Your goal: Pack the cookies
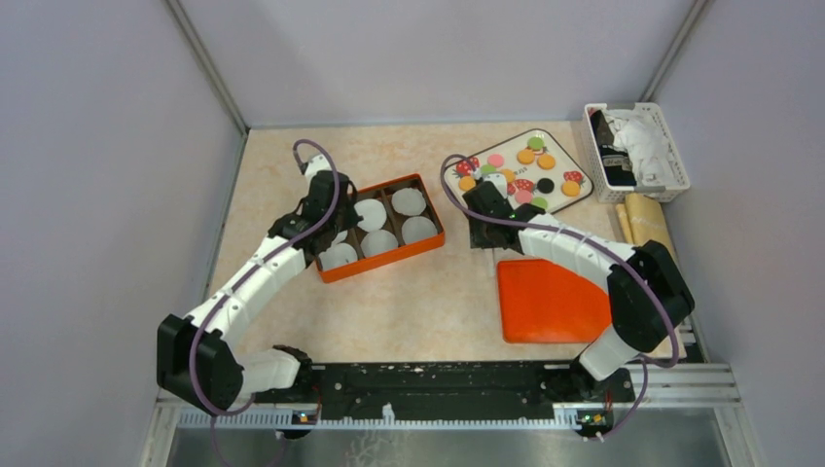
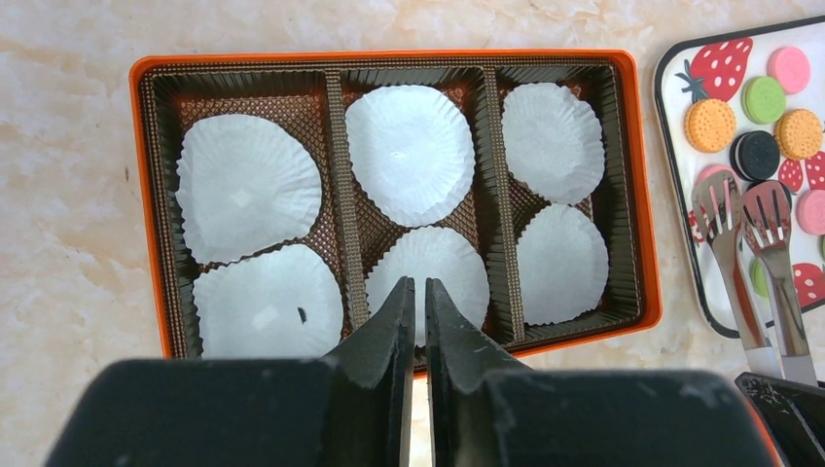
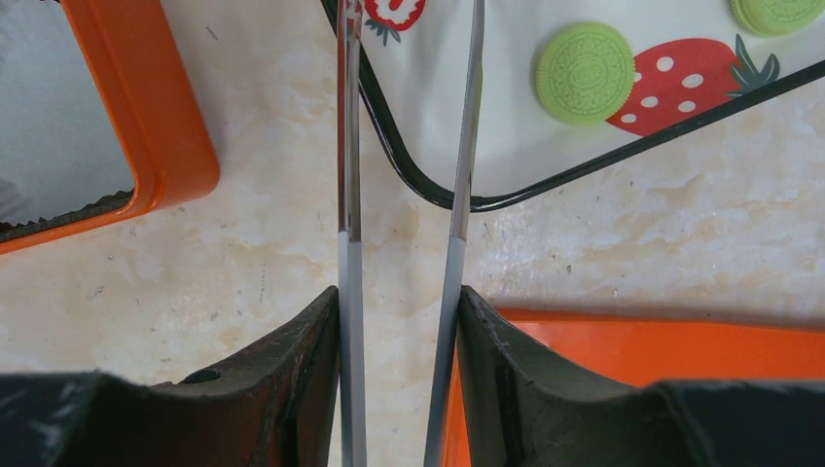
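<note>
The cookies, orange, green, pink and black, lie on a white strawberry-print tray at the back right. Green cookies show in the right wrist view. My right gripper is shut on metal tongs, whose tips hover over the tray's near-left corner, slightly apart and holding nothing. My left gripper is shut and empty above the orange box, which holds several white paper cups.
An orange lid lies flat at the front right, under my right arm. A white basket with cloth stands at the back right corner, and a wooden roll lies beside it. Walls close the table on three sides.
</note>
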You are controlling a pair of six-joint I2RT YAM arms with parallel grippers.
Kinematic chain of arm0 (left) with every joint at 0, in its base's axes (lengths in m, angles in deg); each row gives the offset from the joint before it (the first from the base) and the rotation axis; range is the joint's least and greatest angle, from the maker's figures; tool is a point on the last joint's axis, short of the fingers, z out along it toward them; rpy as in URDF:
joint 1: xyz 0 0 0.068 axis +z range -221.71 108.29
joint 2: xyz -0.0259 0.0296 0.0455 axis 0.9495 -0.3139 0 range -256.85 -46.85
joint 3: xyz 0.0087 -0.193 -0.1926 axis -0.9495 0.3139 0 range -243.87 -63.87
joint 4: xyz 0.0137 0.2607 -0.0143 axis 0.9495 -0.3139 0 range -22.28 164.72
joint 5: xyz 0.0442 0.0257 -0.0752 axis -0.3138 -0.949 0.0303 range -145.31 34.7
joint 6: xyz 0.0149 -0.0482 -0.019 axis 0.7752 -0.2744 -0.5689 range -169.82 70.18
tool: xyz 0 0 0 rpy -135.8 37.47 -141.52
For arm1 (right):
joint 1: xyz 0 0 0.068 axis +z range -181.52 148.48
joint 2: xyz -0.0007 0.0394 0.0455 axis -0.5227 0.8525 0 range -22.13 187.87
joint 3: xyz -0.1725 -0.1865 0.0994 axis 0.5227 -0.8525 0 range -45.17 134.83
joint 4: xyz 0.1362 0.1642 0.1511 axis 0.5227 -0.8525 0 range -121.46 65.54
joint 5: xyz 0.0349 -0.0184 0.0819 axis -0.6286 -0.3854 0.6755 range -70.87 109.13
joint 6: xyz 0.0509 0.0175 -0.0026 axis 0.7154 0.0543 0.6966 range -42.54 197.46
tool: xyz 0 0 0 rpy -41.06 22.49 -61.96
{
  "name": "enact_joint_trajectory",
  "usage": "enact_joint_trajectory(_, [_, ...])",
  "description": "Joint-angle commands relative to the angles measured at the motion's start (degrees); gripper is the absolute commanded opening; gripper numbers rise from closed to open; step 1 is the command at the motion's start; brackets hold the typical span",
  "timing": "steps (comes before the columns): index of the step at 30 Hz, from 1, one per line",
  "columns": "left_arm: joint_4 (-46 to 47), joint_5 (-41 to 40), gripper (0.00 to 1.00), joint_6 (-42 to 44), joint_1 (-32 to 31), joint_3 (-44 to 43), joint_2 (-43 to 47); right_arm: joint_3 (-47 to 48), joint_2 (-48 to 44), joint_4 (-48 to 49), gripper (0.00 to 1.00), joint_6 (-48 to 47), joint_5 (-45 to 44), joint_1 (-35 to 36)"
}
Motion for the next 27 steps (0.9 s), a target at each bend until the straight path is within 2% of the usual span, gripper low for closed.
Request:
enact_joint_trajectory(1, [0.6,-1.1,0.14,0.3,0.0,0.8,2.5,3.5,0.4,2.1,0.42,0.1,0.5,-0.8])
enact_joint_trajectory(4, [0.5,-1.2,0.15,0.5,0.0,1.1,2.9,4.3,1.1,1.9,0.4,0.1,0.5,-1.1])
enact_joint_trajectory(10, [-0.3,-1.5,0.14,0.4,0.0,1.0,3.8,6.2,1.1,2.0,0.14,-1.5,-1.0,-1.2])
enact_joint_trajectory(15, [-1.1,-3.7,0.17,-1.0,0.3,0.3,7.3,8.2,-0.5,1.9,0.01,-2.9,-0.9,-1.2])
enact_joint_trajectory(20, [-0.4,-4.8,0.19,-0.8,0.9,1.3,10.9,9.6,-2.9,2.0,0.0,-3.4,1.1,-1.0])
enact_joint_trajectory(27, [-1.0,-5.4,0.2,-0.6,0.9,0.6,11.1,14.0,-4.2,1.4,0.0,-4.9,3.4,0.5])
